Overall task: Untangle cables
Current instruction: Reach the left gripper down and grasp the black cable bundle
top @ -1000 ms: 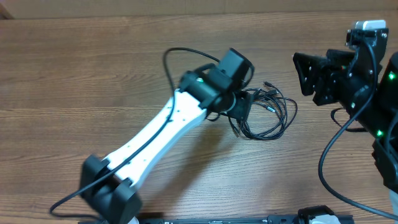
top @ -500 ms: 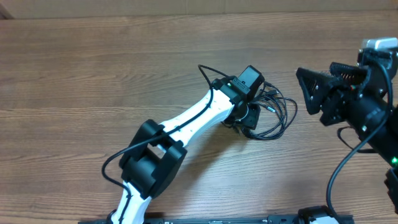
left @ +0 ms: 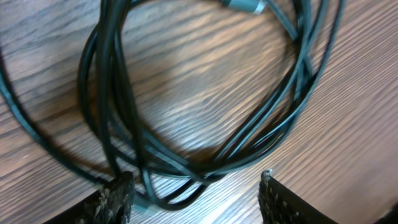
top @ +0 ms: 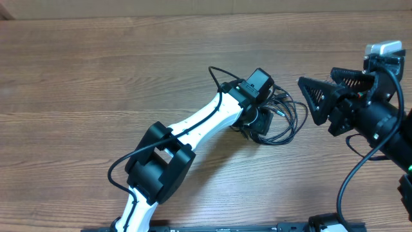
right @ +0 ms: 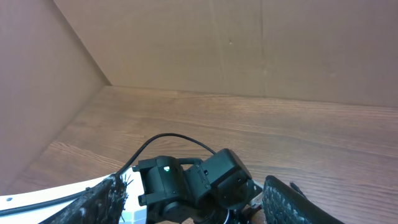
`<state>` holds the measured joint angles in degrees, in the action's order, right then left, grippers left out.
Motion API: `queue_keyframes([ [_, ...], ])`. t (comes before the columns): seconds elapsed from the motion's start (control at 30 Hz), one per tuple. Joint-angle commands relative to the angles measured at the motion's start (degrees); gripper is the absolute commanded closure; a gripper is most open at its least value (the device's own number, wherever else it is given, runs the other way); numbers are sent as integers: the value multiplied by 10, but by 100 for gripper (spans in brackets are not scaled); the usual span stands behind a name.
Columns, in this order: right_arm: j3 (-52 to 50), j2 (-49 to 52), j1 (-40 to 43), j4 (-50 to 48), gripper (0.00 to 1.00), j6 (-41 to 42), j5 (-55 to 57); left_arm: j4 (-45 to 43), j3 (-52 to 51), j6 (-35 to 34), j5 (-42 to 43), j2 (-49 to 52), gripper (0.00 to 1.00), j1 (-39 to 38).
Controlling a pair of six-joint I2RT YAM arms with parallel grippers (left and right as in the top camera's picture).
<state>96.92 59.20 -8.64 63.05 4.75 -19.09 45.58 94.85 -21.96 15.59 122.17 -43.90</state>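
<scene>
Overhead and wrist views of a brown wood-grain table [top: 96, 64]. The thin black cables [left: 109, 106] lie as a loose coil of several overlapping loops flat on the table, right of its centre and roughly midway between its far and near edges. The white-and-black left arm [top: 199, 122] reaches diagonally from the near edge to the coil's left side. The left gripper [left: 196, 202] is poised low over the coil with its fingers set apart. The lowest bend of the loops lies between them, its strands crowding against one finger [left: 115, 199] and not pinched. The right gripper [right: 196, 199] hangs above the table near the right edge, just beside the coil and apart from it. Its fingers are spread wide, holding nothing, and face the left arm's wrist. A plain brown wall panel [right: 249, 43] rises behind the far edge.
</scene>
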Motion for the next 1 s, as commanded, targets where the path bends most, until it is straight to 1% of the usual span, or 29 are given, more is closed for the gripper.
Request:
queue_keyframes([
  [0.0, 0, -3, 0, -1, 32, -7, -5, 17, 2, 53, -58, 3, 37, -2],
  [0.2, 0, -3, 0, -2, 32, -7, -5, 19, 6, 53, -73, 3, 37, 1],
  [0.4, 0, -3, 0, 0, 32, -7, -7, -12, 8, 46, -72, 3, 37, 0],
  [0.43, 0, -3, 0, 0, 32, -7, -10, -19, 8, 44, -72, 3, 38, 0],
  [0.53, 0, -3, 0, -1, 32, -8, -28, -35, 8, 22, -73, 3, 46, 0],
  [0.57, 0, -3, 0, -1, 32, -16, -37, -40, 8, 18, -72, 3, 46, 0],
  [0.63, 0, -3, 0, -1, 32, -23, -48, -47, 8, 16, -73, 3, 45, 0],
  [0.7, 0, -3, 0, -1, 32, -23, -52, -52, 8, 16, -73, 3, 40, -1],
  [0.77, 0, -3, 0, -1, 32, -23, -52, -54, 8, 16, -73, 3, 31, 0],
  [0.8, 0, -3, 0, -1, 32, -23, -52, -55, 8, 16, -75, 3, 29, -1],
  [0.87, 0, -3, 0, -1, 32, -23, -53, -55, 8, 15, -84, 3, 27, -1],
  [0.9, 0, -3, 0, -1, 32, -23, -55, -54, 8, 13, -88, 3, 28, -1],
  [0.97, 0, -3, 0, -2, 32, -23, -61, -54, 8, 13, -88, 3, 41, 0],
])
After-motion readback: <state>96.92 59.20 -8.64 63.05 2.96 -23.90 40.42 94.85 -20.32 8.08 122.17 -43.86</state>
